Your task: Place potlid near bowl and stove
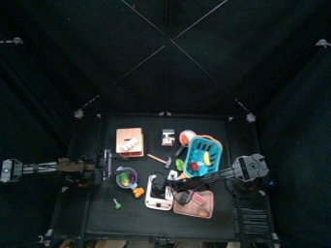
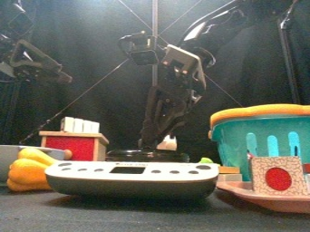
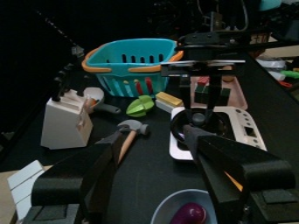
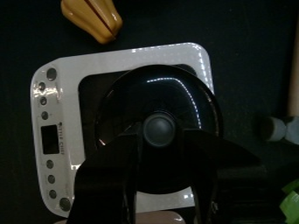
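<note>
I am seeing two black arms, the right gripper [image 2: 168, 116] showing long matte black jaws under a boxy grey-faced wrist block, the left gripper [image 3: 149, 179] showing broad, glossy black jaws, black cabling trailing off the right arm's upper links.

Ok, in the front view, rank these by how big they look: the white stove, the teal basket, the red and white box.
1. White flat stove, though it stands nearest the camera.
2. Teal plastic basket, partly cut off.
3. Red and white box, farther back.
</note>
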{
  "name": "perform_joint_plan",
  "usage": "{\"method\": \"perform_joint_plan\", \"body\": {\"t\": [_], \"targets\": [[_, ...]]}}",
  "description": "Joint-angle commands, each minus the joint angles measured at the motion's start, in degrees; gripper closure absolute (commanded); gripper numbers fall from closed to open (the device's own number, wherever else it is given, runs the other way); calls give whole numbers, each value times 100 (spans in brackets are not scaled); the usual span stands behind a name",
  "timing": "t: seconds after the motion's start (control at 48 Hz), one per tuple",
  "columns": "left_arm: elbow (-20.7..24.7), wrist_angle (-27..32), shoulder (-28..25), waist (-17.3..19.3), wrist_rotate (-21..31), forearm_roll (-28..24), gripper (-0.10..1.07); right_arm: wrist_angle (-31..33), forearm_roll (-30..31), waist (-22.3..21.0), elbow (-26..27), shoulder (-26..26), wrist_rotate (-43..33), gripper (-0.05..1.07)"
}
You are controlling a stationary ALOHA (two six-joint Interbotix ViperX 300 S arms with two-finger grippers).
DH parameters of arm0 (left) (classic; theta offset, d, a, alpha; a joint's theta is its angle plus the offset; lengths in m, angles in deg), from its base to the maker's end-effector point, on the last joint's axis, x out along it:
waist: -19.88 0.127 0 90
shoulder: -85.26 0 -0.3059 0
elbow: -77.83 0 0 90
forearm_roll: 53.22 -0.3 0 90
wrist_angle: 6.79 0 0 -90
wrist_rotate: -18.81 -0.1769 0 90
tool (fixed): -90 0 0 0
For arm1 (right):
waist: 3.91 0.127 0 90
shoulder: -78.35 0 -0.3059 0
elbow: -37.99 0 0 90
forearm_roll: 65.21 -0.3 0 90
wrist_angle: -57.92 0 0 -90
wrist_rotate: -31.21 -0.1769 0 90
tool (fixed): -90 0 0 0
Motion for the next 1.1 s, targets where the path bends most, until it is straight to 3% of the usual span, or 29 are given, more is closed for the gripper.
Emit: {"method": "perform_joint_plan", "body": {"t": [0.0, 0.458, 1.083], "targets": [[79, -26, -44, 18, 0, 18, 5, -18, 44, -53, 193, 290, 18, 39], [88, -26, -44, 18, 0, 9, 5, 70, 352, -580, 712, 185, -44, 39], [79, -26, -53, 18, -9, 9, 5, 62, 431, -1318, 1477, -668, -18, 39]]}}
